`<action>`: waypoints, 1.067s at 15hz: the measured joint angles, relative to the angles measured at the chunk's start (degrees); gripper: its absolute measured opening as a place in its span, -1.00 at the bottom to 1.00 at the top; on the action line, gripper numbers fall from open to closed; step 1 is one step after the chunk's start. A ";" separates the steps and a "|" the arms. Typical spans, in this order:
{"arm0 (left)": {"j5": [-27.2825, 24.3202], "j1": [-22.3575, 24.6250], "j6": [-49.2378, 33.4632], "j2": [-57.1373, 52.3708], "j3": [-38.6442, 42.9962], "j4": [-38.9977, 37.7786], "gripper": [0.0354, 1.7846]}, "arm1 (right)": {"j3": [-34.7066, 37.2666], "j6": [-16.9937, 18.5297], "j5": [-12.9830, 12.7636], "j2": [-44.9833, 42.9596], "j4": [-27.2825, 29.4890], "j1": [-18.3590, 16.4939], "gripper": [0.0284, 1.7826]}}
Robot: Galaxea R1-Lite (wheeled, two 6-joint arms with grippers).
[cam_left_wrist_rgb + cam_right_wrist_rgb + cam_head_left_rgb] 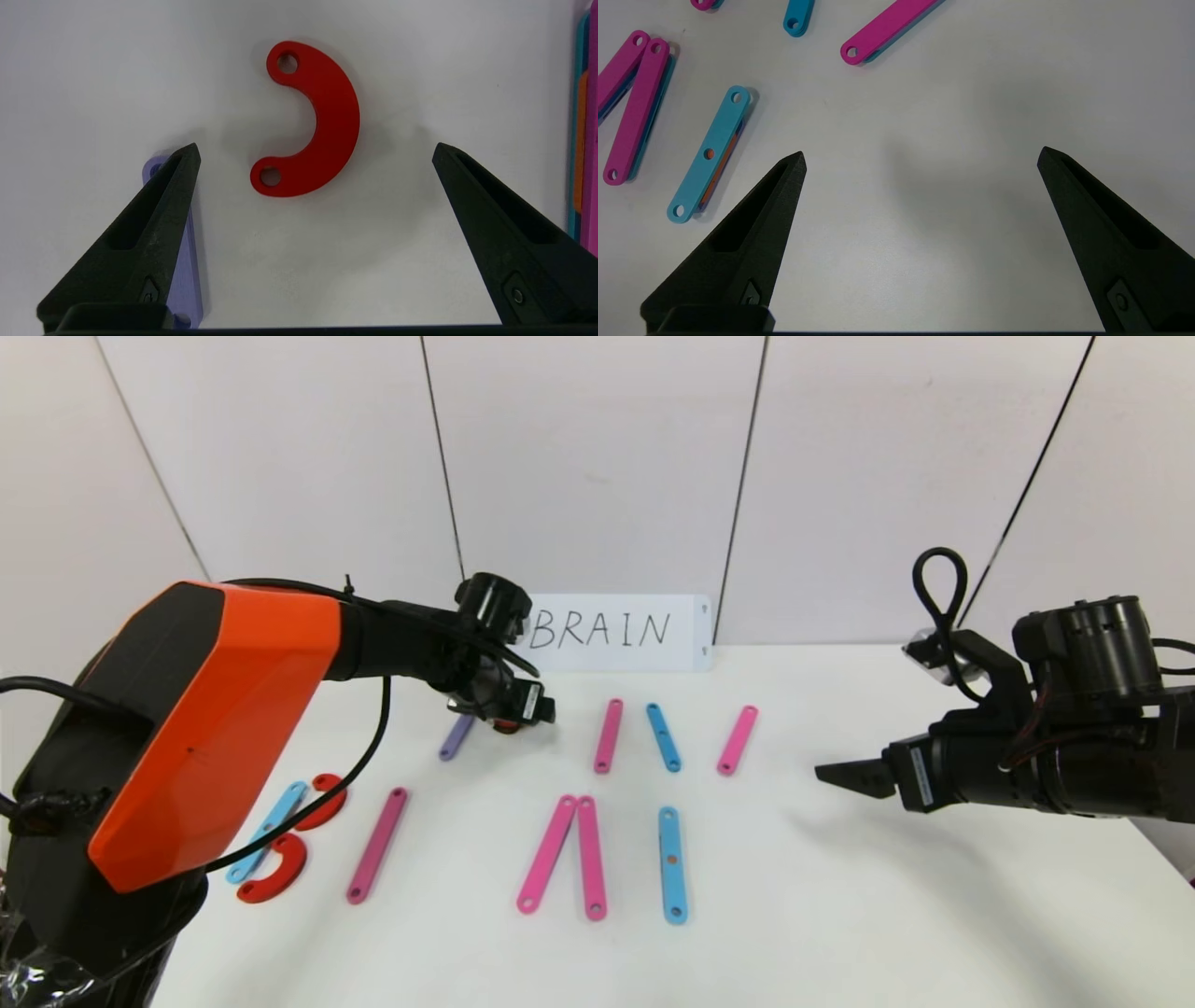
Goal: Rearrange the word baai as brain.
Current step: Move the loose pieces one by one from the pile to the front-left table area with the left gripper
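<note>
The letters lie flat on the white table (840,915). At the left a blue bar (268,831) and two red curves (275,873) form a B, with a purple-pink bar (377,845) beside it. Two pink bars (569,854) meet at the top, and a blue bar (672,864) lies to their right. Behind are a pink bar (609,735), a blue bar (664,737) and a pink bar (738,740). My left gripper (509,719) is open and empty above a loose red curve (327,116) and a purple bar (187,261). My right gripper (840,773) is open and empty over bare table (922,151).
A white card (616,632) with handwritten BRAIN leans against the wall at the back. The right wrist view shows the blue bar (710,154) and the pink pair (635,107) off to one side of the open fingers.
</note>
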 joint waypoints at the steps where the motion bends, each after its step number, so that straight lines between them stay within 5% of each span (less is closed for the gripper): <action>1: 0.00 -0.06 0.07 0.69 -0.85 -0.84 0.95 | 0.01 -0.02 0.00 0.00 0.00 0.02 0.95; 9: 0.28 -0.77 0.24 3.00 -2.45 -0.74 0.80 | 0.15 -0.06 0.02 0.02 0.02 0.24 0.95; 12: 0.33 -0.79 0.17 3.06 -2.50 -0.68 0.39 | 0.20 -0.02 0.02 0.02 0.00 0.22 0.95; 16: 0.37 -0.79 0.13 3.08 -2.43 -0.60 -0.44 | 0.22 -0.06 -0.05 0.00 0.00 0.22 0.95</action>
